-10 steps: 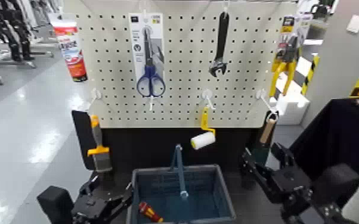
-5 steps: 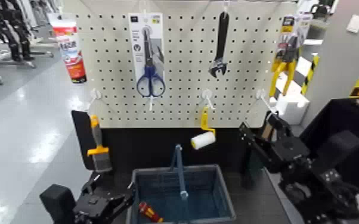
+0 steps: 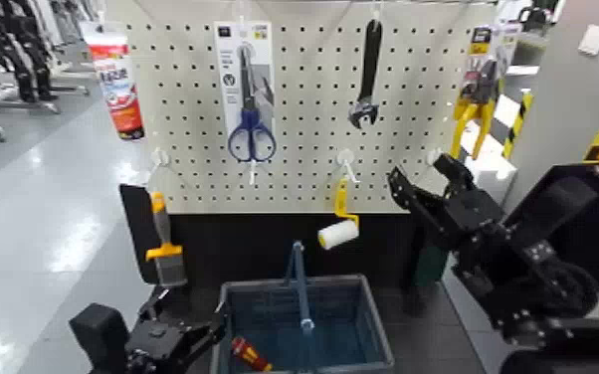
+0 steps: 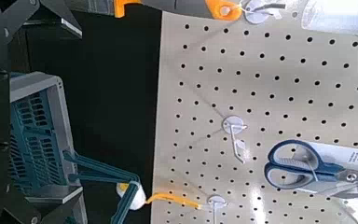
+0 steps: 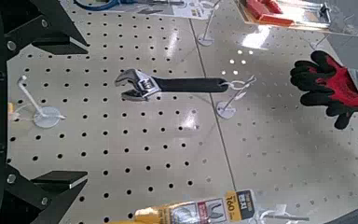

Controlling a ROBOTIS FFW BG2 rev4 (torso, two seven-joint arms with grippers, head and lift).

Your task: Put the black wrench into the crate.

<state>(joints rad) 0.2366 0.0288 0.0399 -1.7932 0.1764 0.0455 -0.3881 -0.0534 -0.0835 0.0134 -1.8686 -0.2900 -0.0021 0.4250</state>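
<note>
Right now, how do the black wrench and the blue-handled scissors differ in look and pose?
The black wrench is one dark bar with a bare metal head, while the blue-handled scissors have two blue finger loops. The wrench hangs directly against the open board without packaging; the scissors are fixed to a printed card. The wrench leans slightly, its head off to one side, whereas the scissors hang nearly straight. Both hang on the pegboard, working end and loops respectively lowest.

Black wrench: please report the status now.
Right gripper open, below wrench, empty. Left gripper beside crate. Black wrench on pegboard hook. Nothing seen blocking.
</note>
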